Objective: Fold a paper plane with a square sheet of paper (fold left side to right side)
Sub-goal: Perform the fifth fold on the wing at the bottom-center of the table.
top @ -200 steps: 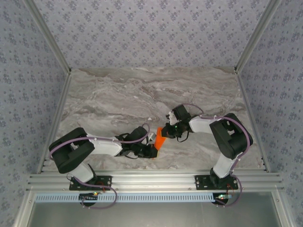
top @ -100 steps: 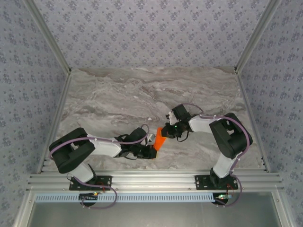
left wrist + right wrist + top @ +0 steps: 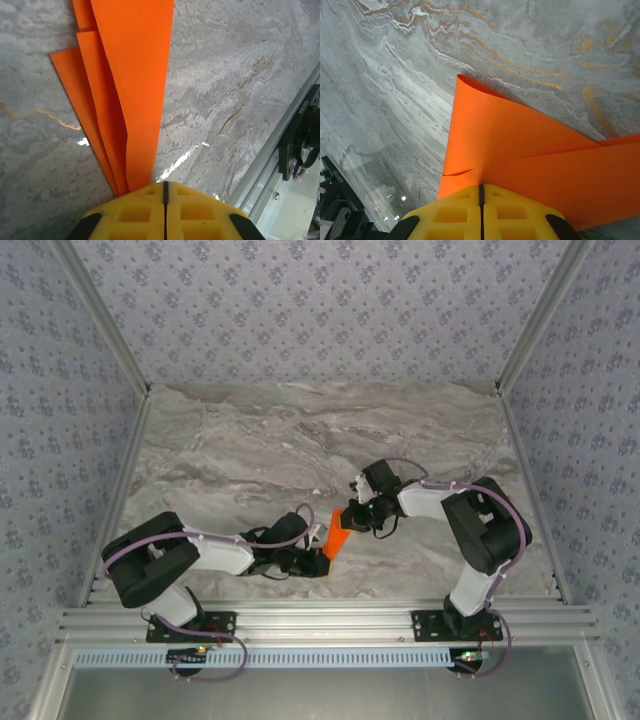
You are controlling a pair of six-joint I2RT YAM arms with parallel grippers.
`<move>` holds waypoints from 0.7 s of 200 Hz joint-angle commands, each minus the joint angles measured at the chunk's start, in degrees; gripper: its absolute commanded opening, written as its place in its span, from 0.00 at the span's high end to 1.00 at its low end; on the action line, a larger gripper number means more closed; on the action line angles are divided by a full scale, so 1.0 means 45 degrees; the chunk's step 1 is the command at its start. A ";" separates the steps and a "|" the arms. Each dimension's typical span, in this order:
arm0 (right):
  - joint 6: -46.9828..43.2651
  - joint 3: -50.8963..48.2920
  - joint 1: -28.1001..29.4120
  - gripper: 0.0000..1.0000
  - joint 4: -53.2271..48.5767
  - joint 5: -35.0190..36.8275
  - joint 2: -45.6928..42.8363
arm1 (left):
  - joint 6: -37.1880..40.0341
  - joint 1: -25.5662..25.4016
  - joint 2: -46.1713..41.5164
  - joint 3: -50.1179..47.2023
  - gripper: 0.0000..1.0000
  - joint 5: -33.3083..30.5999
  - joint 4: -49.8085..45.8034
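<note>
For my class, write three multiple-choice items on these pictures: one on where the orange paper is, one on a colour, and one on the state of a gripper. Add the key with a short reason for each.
1. Where on the table is the sheet of paper?
A) the far left corner
B) near the middle of the front edge
C) against the back wall

2. What colour are the fingers of the left gripper?
A) yellow
B) black
C) white

3. What state is the right gripper in?
A) wide open
B) shut on nothing
C) shut on the sheet of paper

Key:
1 B: the top view shows the orange sheet near the front edge, about mid-width.
2 A: the left wrist view shows yellow fingers.
3 B: the right wrist view shows the fingers closed together with the paper lying under their tips, not between them.
</note>
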 commanded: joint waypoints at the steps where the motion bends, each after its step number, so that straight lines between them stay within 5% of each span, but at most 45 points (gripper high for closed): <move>1: -0.0335 -0.0289 -0.0182 0.95 -0.1335 0.1805 0.0901 | -0.0245 -0.0415 -0.0192 -0.0609 0.95 0.0127 -0.1345; 140: -0.0403 -0.0172 -0.0129 0.95 -0.1406 0.1647 0.0921 | 0.0100 -0.0100 -0.2917 -0.0046 0.96 -0.0271 -0.2543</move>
